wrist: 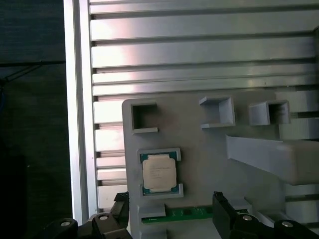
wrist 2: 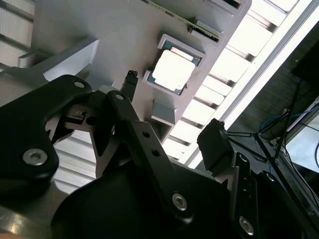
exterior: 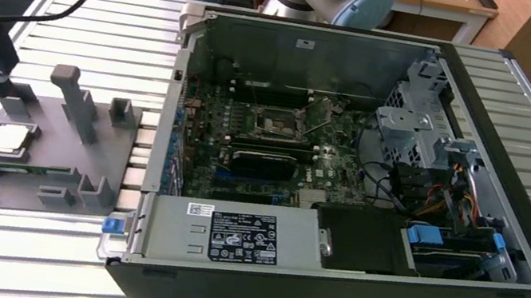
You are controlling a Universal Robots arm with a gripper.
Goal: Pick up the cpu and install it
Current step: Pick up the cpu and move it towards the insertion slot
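Silver cpu [wrist: 158,173] (ungrasped) in grey fixture [wrist: 199,154].

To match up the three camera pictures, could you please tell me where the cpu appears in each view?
Exterior view: the cpu lies in its nest on the grey fixture plate, at the exterior view's left.
First wrist view: the cpu sits between corner brackets, beside the green memory stick.
Second wrist view: the cpu sits in the same bracketed nest.
Shared landmark: the grey fixture plate under the cpu in all three views.
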